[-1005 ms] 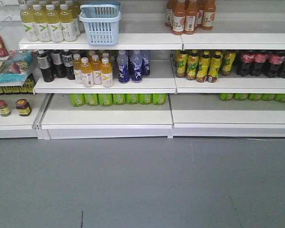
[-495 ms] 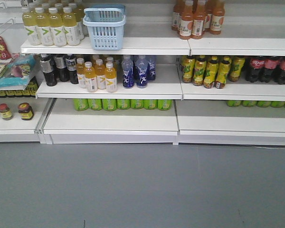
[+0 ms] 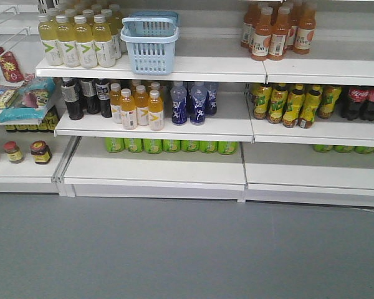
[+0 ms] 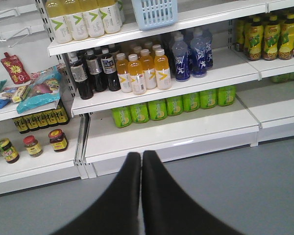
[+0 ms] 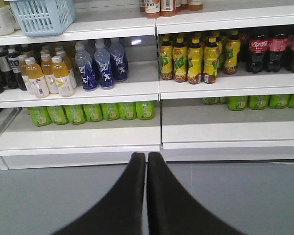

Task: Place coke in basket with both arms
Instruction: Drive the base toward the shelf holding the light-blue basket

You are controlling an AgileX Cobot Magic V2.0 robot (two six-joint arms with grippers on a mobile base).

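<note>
The basket [image 3: 150, 55] is pale blue plastic with slotted sides, its blue hoop handle lying back at the rim. It stands upright on the top shelf [image 3: 212, 65], just right of the yellow bottles [image 3: 78, 40] (whether it touches them I cannot tell). Dark cola bottles [image 3: 364, 103] with red labels stand one shelf lower at the far right, well apart from it. The left gripper [image 4: 140, 156] is clenched on nothing, its black fingers pressed together, over the grey floor [image 3: 187, 249]. The right gripper [image 5: 146, 157] is likewise closed and holds nothing.
</note>
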